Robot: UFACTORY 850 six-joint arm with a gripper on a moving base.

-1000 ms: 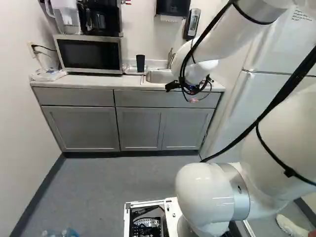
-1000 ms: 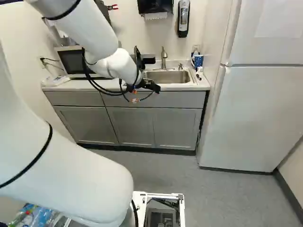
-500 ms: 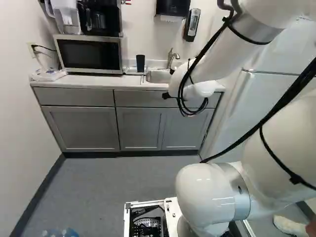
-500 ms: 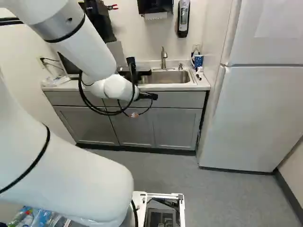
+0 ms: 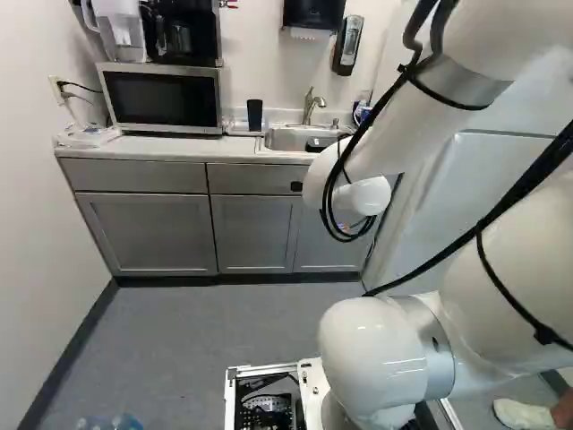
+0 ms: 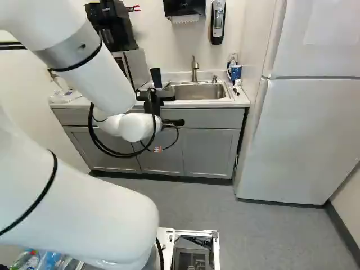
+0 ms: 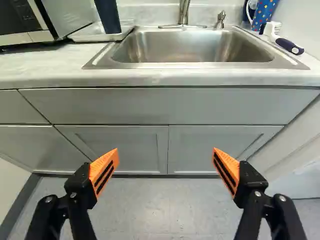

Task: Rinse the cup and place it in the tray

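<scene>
The gripper (image 6: 173, 122) shows as black parts before the cabinet front in the right base view, its fingertips hard to make out. In the wrist view the gripper (image 7: 165, 167) is open, orange pads far apart, nothing between them. A dark cup (image 7: 108, 15) stands at the tray (image 7: 102, 36) on the counter, beside the sink (image 7: 192, 46), ahead of the gripper and off to one side. The cup (image 5: 254, 114) also shows right of the microwave in the left base view. The faucet (image 7: 184, 11) rises behind the basin.
The counter edge (image 7: 150, 79) and grey cabinets (image 7: 120, 105) lie ahead of the gripper. A microwave (image 5: 161, 97) stands at the counter's other end. Beyond the sink are a brush (image 7: 287, 45) and a blue patterned cup (image 7: 264, 14); a white fridge (image 6: 306, 135) stands at the right.
The arm's wrist end has lowered and turned in front of the counter, uncovering the dark cup in the right base view. The base and the counter items have stayed still.
</scene>
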